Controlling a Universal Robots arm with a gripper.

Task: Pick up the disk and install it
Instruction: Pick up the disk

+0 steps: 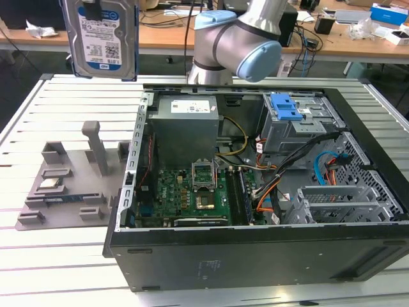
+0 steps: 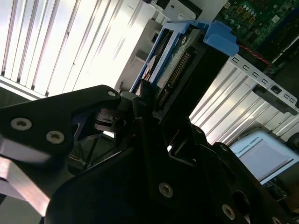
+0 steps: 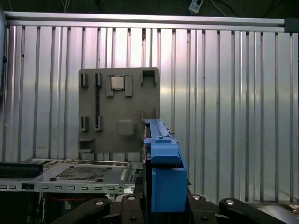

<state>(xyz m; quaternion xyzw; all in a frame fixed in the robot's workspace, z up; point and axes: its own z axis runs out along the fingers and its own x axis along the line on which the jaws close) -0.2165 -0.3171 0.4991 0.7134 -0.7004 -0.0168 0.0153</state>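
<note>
The disk (image 1: 102, 39) hangs in the air, well above the table (image 1: 57, 268) and touching nothing but the gripper. In the exterior view it is near the table's far edge, toward that view's left. It stands upright on its long axis with its labelled face turned to the exterior camera. Its blue bracket (image 1: 136, 45) runs down its sides.

The gripper (image 3: 161, 211) has it from above. In the first wrist view the black fingers (image 3: 198, 205) press against both sides of the bracket with no gap showing, so the disk extends straight away from the fingers, edge-on. The second wrist view shows the same closed grip on the disk's upper end, with the connector edge (image 2: 180, 70) exposed.

Below the disk's free end lies the grey fixture plate (image 3: 119, 112), flat on the table.

The open computer case (image 1: 255, 256) sits beside the plate, toward the exterior view's right. Its grey drive cage (image 1: 300, 131), topped by a blue latch (image 1: 285, 107), is in the case's far corner on that side, well apart from the disk and much lower. By my judgement the install turns on that sideways gap and on the disk's upright hang.
</note>
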